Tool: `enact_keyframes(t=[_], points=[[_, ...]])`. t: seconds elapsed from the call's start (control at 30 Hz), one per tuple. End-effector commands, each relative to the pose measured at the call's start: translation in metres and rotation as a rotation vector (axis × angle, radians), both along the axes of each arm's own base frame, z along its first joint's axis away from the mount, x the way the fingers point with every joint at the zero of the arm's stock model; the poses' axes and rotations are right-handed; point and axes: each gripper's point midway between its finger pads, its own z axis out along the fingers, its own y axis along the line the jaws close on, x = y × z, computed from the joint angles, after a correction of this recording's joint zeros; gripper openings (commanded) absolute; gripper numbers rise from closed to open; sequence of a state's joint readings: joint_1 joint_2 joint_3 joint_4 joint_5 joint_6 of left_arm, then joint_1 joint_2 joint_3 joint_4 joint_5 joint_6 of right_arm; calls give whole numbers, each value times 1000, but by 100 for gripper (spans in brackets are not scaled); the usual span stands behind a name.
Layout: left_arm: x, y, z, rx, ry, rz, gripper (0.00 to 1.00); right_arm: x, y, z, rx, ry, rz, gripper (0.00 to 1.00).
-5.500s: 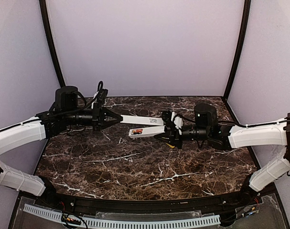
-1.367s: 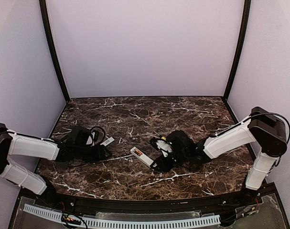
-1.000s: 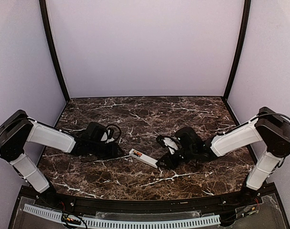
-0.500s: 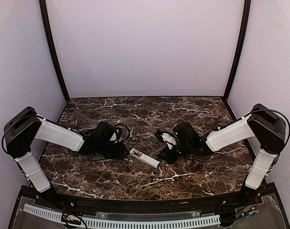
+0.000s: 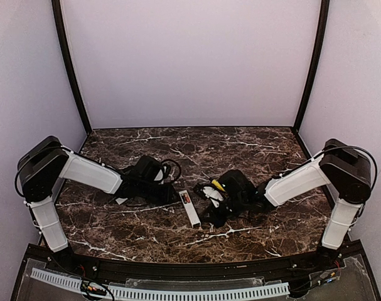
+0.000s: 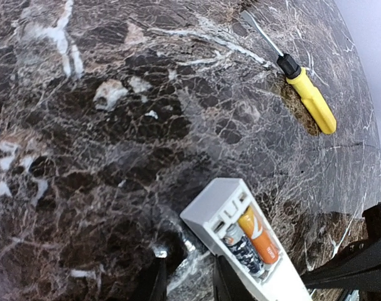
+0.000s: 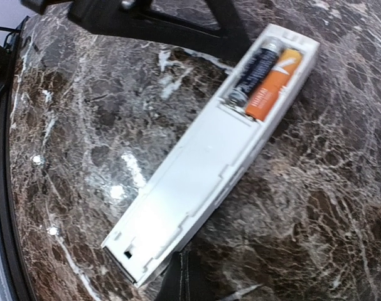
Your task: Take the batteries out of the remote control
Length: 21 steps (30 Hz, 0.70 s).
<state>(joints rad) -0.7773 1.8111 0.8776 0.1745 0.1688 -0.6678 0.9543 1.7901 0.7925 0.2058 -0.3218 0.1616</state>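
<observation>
Battery extraction is only beginning: right gripper [image 7: 181,276] clenched empty, left gripper [image 6: 187,279] parted beside the remote control [image 7: 203,157], 2 batteries [image 7: 265,75] awaiting prying.

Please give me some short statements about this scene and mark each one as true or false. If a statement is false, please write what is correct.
1. The battery compartment of the remote control is uncovered. True.
2. The right gripper holds the yellow screwdriver. False: the gripper is shut on nothing, and the screwdriver lies on the table.
3. Two batteries sit side by side in the compartment, one orange and one dark. True.
4. The remote control is lifted above the table. False: it lies flat on the table, with the open compartment facing up.
</observation>
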Motion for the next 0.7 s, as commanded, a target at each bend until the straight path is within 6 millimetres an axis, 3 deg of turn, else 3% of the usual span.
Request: enact_keyframes(t=[0.0,0.37,0.67], points=[[-16,7,-30,86,80,-55,27,-8,18,12,95,38,12,0],[-34,-16,-34,3,124,-207,27,-17,60,25,196,76,61,0],[-54,-35,-30,-85,161,-356,27,-24,63,30,225,84,76,0]])
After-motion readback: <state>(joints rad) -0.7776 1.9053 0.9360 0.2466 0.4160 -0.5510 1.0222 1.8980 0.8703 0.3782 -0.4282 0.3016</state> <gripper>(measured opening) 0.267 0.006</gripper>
